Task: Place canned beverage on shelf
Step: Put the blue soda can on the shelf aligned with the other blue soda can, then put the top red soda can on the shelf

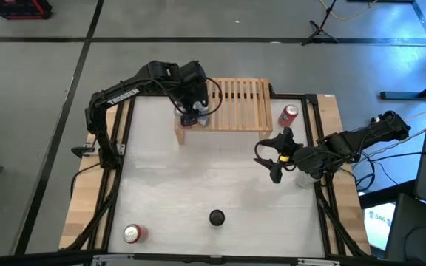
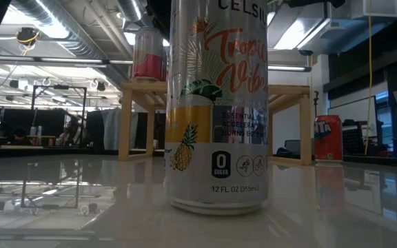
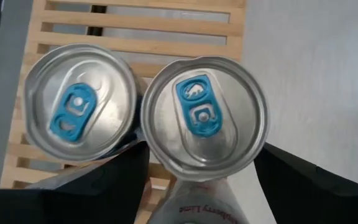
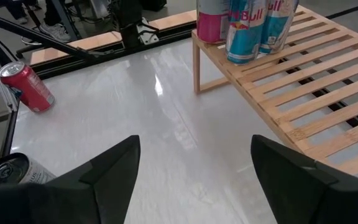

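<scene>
The light-wood slatted shelf (image 1: 235, 103) stands at the table's far side. My left gripper (image 1: 195, 111) is over its left end, shut on a pink-and-white can (image 3: 204, 112), which also shows in the low view (image 2: 149, 55). A second can with a blue tab (image 3: 79, 102) stands on the slats right beside it, and two light-blue cans (image 4: 247, 31) show there in the right wrist view. My right gripper (image 1: 271, 159) is open and empty, high over the table to the right of the shelf. My left gripper has the pink-and-white can's side wall (image 3: 166, 205) between its two fingers (image 3: 110, 180), just under the rim. The fingers come from above, pointing down. The can is upright, and its base seems to be on the slats at the shelf's left end.
A red can (image 1: 288, 114) stands on the table right of the shelf. Another red can (image 1: 133, 234) is at the near left corner. A tall pineapple-print can (image 1: 217, 217) stands near the table's front edge, filling the low view (image 2: 219, 103).
</scene>
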Available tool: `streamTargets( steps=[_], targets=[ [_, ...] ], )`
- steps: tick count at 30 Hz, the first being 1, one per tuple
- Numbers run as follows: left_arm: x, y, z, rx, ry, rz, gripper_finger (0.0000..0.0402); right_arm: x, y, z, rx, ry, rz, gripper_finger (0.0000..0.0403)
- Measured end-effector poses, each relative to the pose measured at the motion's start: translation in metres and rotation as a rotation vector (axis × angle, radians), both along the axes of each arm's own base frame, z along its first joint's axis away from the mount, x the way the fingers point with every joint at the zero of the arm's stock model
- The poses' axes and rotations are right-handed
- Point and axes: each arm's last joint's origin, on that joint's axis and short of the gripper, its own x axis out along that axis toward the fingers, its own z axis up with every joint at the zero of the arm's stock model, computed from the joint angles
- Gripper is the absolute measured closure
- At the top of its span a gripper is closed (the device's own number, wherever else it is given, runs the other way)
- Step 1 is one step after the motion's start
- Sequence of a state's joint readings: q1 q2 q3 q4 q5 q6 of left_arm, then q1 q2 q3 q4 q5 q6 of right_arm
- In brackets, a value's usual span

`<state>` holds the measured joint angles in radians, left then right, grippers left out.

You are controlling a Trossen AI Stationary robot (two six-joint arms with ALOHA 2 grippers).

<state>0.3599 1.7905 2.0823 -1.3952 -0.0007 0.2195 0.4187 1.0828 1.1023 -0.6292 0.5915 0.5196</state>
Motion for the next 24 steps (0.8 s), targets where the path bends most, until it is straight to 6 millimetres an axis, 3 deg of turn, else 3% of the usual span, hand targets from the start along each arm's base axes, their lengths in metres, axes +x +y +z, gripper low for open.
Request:
streamTargets(
  steps=[13,19,24],
  targets=[
    [-0.005,-0.002,0.016,0.011,-0.046,0.013,0.0122,0.0,0.0,0.0,0.005,0.004,0.01,0.0109],
    [-0.012,-0.01,0.043,0.028,-0.146,0.029,0.0122,0.0,0.0,0.0,0.009,0.005,0.016,0.0109],
    [-0.022,-0.034,0.067,0.014,-0.246,0.032,0.0122,0.0,0.001,0.0,0.009,0.004,0.016,0.0109]
  ],
)
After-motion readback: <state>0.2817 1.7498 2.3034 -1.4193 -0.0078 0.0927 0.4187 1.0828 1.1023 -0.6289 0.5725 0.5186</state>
